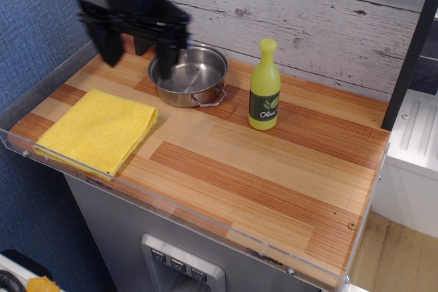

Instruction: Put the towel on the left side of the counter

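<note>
The bright yellow towel [98,130] lies flat on the left end of the striped wooden counter [260,169], next to the clear acrylic rim. My black gripper [137,51] hangs high above the counter's back left, over the left edge of the steel pot [187,74]. Its two fingers point down, wide apart, with nothing between them. It is well clear of the towel, up and to the right of it.
A yellow-green olive-oil bottle [265,87] stands upright right of the pot. A dark post [140,39] rises behind the gripper at the back left. A whitewashed plank wall [294,11] backs the counter. The acrylic rim [171,206] runs along the front and right edges.
</note>
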Tool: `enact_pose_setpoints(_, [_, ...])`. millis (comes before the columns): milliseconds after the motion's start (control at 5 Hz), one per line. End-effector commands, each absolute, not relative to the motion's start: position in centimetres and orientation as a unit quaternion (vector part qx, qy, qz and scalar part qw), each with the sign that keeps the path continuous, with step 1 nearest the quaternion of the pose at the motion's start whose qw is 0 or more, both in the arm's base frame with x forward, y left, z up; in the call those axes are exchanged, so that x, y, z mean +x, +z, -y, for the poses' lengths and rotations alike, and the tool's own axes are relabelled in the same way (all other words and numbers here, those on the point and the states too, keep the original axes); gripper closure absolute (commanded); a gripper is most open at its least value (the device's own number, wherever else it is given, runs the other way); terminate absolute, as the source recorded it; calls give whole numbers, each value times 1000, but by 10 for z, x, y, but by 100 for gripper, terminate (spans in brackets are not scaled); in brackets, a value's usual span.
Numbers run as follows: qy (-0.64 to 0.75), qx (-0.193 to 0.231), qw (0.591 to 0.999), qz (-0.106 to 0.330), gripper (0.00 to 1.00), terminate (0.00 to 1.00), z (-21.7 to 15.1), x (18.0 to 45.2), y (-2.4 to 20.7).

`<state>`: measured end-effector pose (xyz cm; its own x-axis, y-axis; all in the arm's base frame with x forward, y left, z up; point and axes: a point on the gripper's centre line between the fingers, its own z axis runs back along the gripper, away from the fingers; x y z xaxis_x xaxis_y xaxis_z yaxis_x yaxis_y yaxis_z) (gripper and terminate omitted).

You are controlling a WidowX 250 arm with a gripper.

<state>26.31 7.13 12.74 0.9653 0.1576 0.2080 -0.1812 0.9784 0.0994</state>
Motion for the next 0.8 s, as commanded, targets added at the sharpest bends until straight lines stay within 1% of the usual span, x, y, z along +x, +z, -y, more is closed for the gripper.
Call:
enact_pose_setpoints(0, [53,28,990,131,0,0,-32,270,153])
enact_pose_setpoints(200, [44,20,991,122,0,0,-16,274,159])
enact_pose_setpoints(400, [44,20,991,122,0,0,-16,274,159])
enact_pose_setpoints(600, [44,20,991,122,0,100,-16,274,159])
